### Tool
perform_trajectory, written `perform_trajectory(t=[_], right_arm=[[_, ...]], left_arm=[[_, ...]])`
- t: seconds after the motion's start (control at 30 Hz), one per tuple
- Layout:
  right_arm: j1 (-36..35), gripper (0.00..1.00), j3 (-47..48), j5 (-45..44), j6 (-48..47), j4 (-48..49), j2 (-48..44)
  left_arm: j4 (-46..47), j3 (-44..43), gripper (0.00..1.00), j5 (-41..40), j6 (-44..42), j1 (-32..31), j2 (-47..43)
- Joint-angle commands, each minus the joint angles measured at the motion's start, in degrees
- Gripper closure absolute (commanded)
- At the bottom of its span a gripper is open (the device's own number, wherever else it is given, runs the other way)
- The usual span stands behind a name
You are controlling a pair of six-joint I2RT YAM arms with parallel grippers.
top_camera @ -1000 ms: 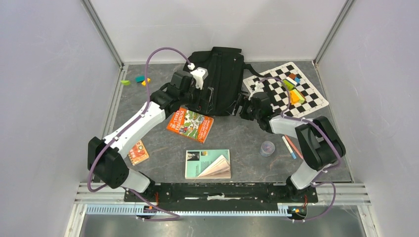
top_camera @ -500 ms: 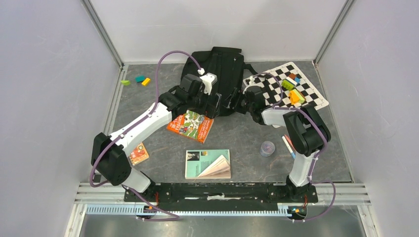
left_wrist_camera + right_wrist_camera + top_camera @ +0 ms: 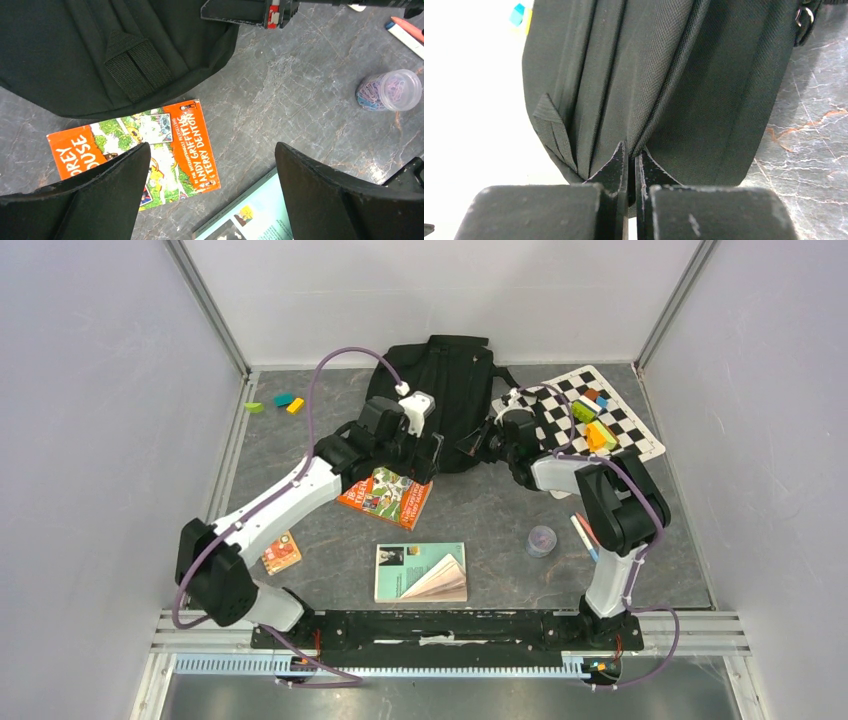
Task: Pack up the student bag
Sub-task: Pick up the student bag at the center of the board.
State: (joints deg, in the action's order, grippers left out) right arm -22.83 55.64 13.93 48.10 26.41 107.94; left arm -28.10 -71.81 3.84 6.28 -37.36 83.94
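The left end effector (image 3: 211, 150) hangs with its fingers spread wide over the orange book (image 3: 175, 145), just off the near edge of the student bag (image 3: 450, 390). The bag lies at the far middle of the surface (image 3: 480, 510). The right end effector (image 3: 631, 150) has its fingers drawn together to a slit, tips pressed into a fold at the bag's near right corner. Whether fabric or a zip pull is nipped there cannot be told. This looks like the opening step, since no mouth shows in the bag. Next, the right arm probably lifts the bag up and to the right while the left stays open and off it. The orange book, teal book (image 3: 420, 572) and paperclip jar (image 3: 389, 90) lie outside.
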Motion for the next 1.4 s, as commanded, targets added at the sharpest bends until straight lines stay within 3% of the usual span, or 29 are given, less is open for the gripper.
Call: perform_trajectory(t=[0.0,0.5,0.7,1.0,1.37], right_arm=[[0.3,1.00,3.1,-0.2,0.7,3.9,-7.6],[0.2,1.00,23.0,1.4,-10.7,-13.0,-18.6],[0.2,1.00,22.6,2.3,-12.5,-16.9,-23.4],[-1.0,1.00,18.5,0.2,-11.2,-17.0,-30.4],[-7.4,1.00,13.8,-8.3,-9.0,-14.3,-35.9]], left_arm=[[6.6,2.7,0.00,-0.9,-4.4,-0.3,-7.0],[13.2,8.0,0.00,-0.9,-8.0,-0.3,-16.3],[14.7,9.2,0.00,1.9,-9.2,-0.3,-18.2],[19.5,11.9,0.00,12.6,-8.2,-1.0,-17.5],[20.2,13.5,0.00,-5.1,-6.9,-5.5,-15.4]])
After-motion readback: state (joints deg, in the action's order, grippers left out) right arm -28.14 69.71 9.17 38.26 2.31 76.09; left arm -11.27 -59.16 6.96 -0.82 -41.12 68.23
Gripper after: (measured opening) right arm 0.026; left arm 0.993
